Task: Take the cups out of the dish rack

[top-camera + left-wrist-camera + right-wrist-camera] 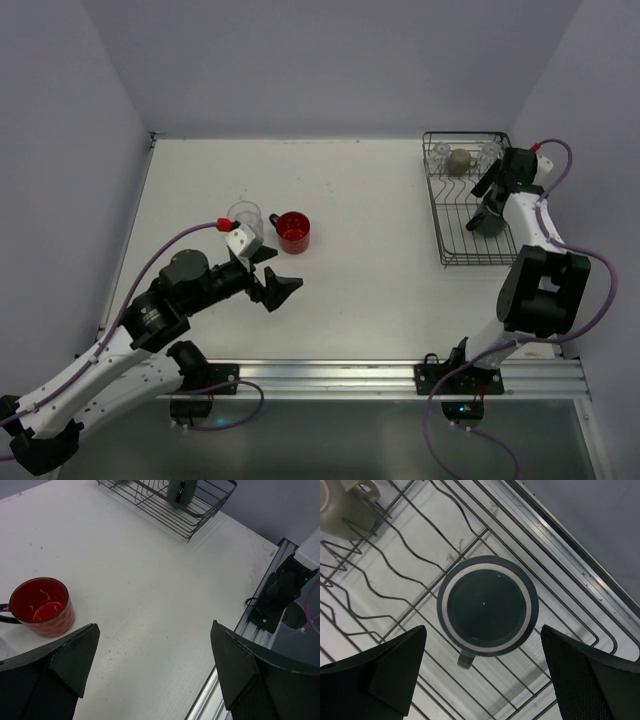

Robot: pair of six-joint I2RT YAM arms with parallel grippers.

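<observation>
The black wire dish rack [441, 228] stands at the table's back right. A dark grey-green mug [487, 605] sits upside down in it, handle pointing left. My right gripper [482, 628] is open and hovers straight above this mug, one finger on each side, not touching; the top view shows it over the rack [488, 203]. An olive-tan mug [459, 160] and two clear tumblers [440, 153] sit at the rack's far end. A red mug [293, 231] and a clear tumbler [244, 214] stand on the table. My left gripper [276, 282] is open and empty, just in front of the red mug [42, 607].
The metal rail [400, 375] runs along the table's near edge, with the right arm's base [280, 595] bolted to it. Grey walls enclose the table on three sides. The rack's upright tines [380, 575] stand to the left of the dark mug.
</observation>
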